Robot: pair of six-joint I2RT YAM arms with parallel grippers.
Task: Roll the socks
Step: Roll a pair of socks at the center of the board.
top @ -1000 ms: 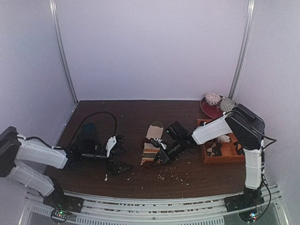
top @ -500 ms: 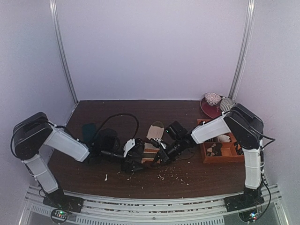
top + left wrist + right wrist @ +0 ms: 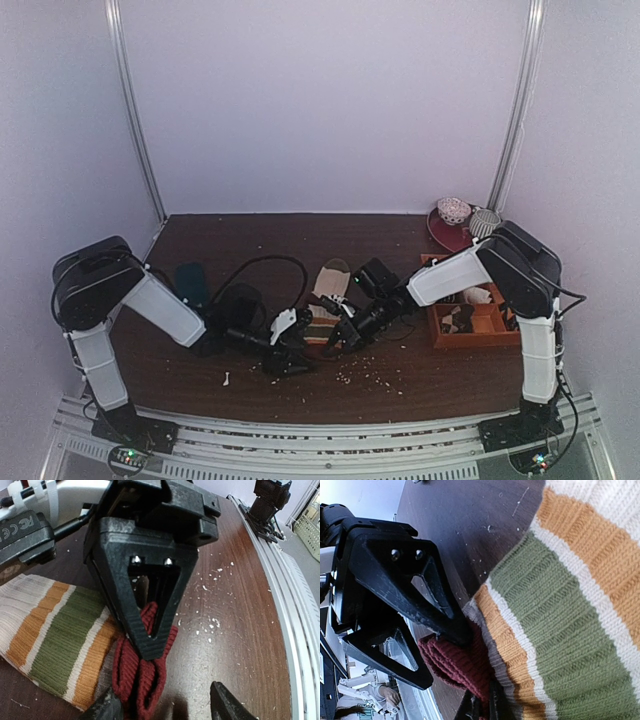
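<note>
— Poses?
— Stretch low, meet at the socks (image 3: pixel 328 285), centre of desk (image 3: pixel 280 240). Right claw (image 3: pixel 335 335): pinched shut on dark-red end. Left claw (image 3: pixel 290 355): half open, astride same end.
— Room?
— Bare wood behind; tray (image 3: pixel 475 341) right.

I swung my left arm (image 3: pixel 165 305) in from the left edge of the dark wooden table (image 3: pixel 250 240) toward the middle. I brought my left gripper (image 3: pixel 288 352) up to the dark-red cuff (image 3: pixel 142 675) of the long cream knitted socks with orange and green cross stripes (image 3: pixel 328 285). Its jaws narrowed from wide open to partly open, one on each side of that cuff. The black cable loop (image 3: pixel 262 268) trailed along to the right.
</note>
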